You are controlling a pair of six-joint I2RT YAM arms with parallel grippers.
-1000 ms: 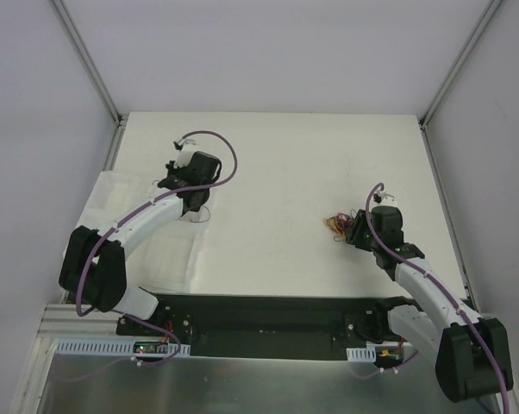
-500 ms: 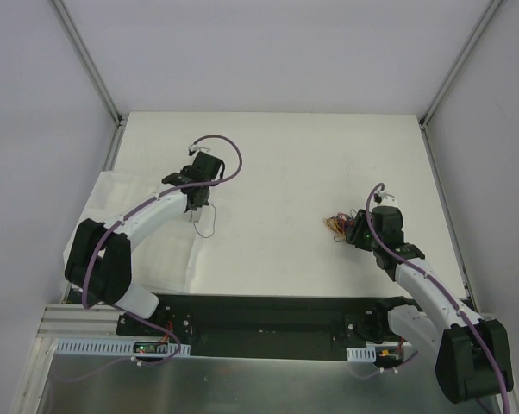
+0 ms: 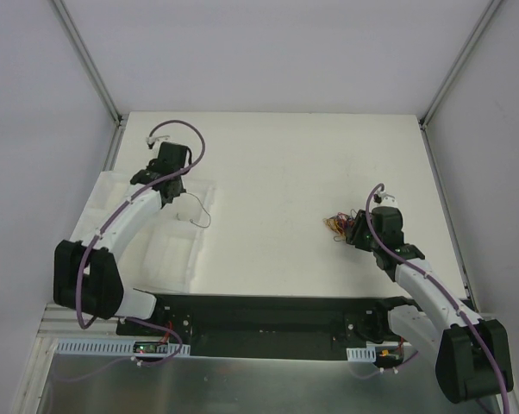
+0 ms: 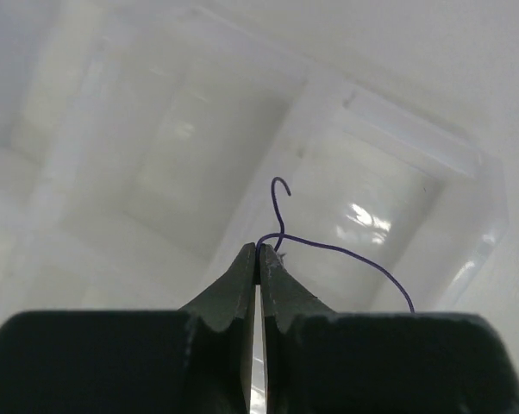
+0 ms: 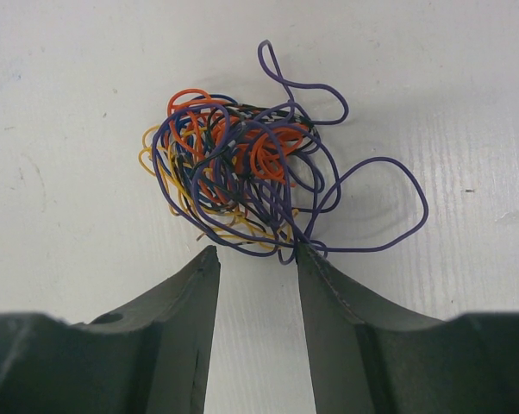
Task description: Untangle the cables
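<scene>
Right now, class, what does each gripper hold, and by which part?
The left gripper pinches a hair-thin purple wire near its hooked end. The open right gripper holds nothing; the multicoloured wire knot lies before it.

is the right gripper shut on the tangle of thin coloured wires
No: the right gripper is open, and the multicoloured knot of thin wires lies just beyond its tips.

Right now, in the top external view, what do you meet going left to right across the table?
Left claw → single purple wire → multicoloured wire knot → right claw.
</scene>
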